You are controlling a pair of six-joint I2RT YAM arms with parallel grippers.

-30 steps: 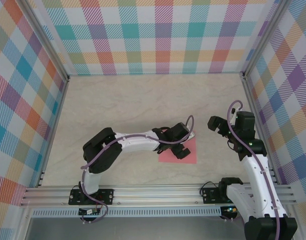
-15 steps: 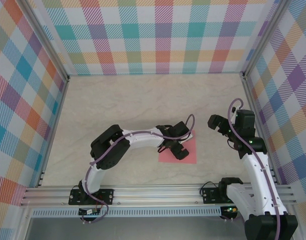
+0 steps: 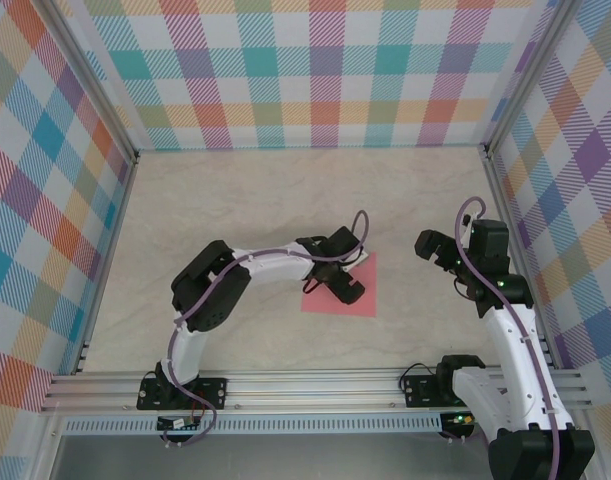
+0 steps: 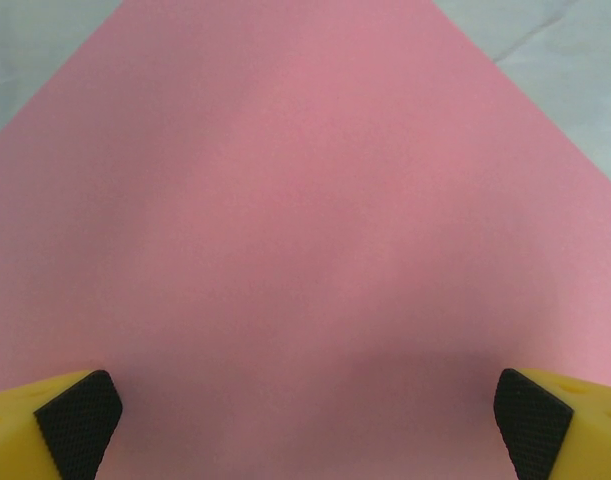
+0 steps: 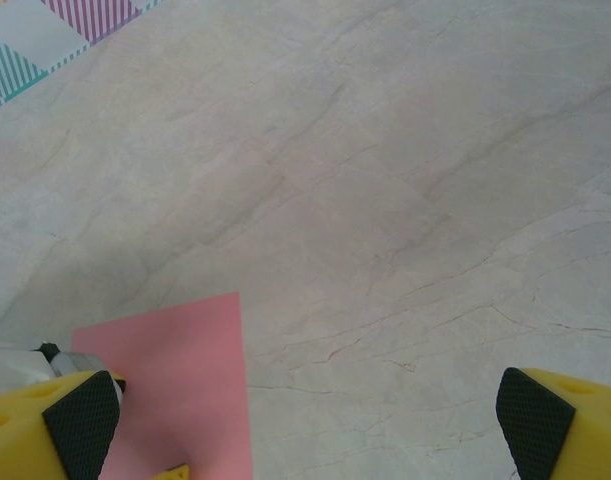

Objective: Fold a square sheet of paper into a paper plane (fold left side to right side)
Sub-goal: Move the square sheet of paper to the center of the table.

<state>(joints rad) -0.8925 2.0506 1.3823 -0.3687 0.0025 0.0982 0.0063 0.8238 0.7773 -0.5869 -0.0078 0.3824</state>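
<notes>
A plain, unmarked salmon-pink square sheet of paper [image 3: 369,285] is seen against a beige table [image 3: 235,200] veined faintly in grey like marble. The walls [image 3: 325,70] are covered in a pastel plaid of teal, purple, orange, pink and white. The left arm [image 3: 275,268] and right arm [image 3: 520,350] are finished in white with black joints and trailed by purple cables [image 3: 465,235]. Yellow fingers [image 4: 10,425] are capped with black pads [image 5: 80,420].

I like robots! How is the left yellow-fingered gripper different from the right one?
The left yellow-fingered gripper is over the salmon-pink square sheet of paper; the right yellow-fingered gripper is over bare marbled table beside it. The left gripper is close to the surface; the right gripper is higher. Both are open.
</notes>
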